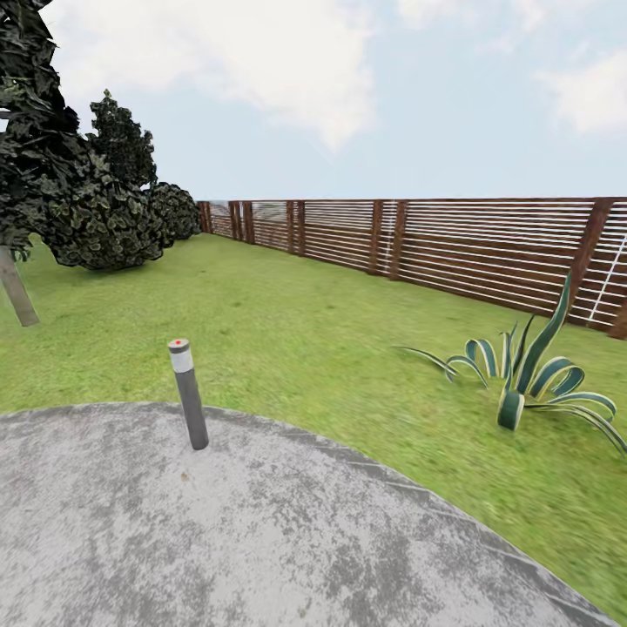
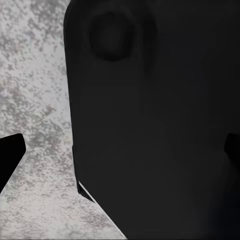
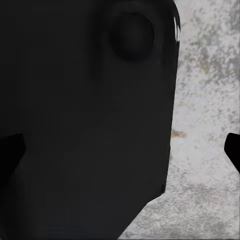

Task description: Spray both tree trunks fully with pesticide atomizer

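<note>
**Robot on the paved patch, facing lawn and fence; atomizer not located**

I am looking through the head camera over the round grey paved patch (image 1: pixel 261 540), which is taking up the near part of the floor. A thin grey bollard lamp (image 1: pixel 188 394) is standing on the patch near its far left edge, leaning slightly, with a pale band and a small red dot at its top.

Beyond the paving the green lawn (image 1: pixel 287 322) is stretching away to the brown slatted fence (image 1: pixel 453 244), which is running from the far centre toward the near right. A striped, spiky-leaved plant (image 1: pixel 527 383) is growing in the grass on the right, just in front of the fence. On the far left, round dark bushes (image 1: pixel 104 218) are sitting on the lawn, and a pale leaning trunk (image 1: pixel 16 292) is showing at the left edge under dark foliage; I cannot tell whether it is one of the task's trees.

I am finding no atomizer on the ground I can see, so its place is unknown to me.

Left wrist camera: a dark robot body panel (image 2: pixel 160 125) is blocking most of the picture, with mottled grey paving (image 2: pixel 35 100) beside it. Dark fingertips (image 2: pixel 10 155) are showing at the two side edges, well apart, with nothing held between them. Right wrist camera: I am reading the same, dark panel (image 3: pixel 85 125), grey paving (image 3: pixel 205 125), fingertips (image 3: pixel 10 155) spread at the edges around nothing.
</note>
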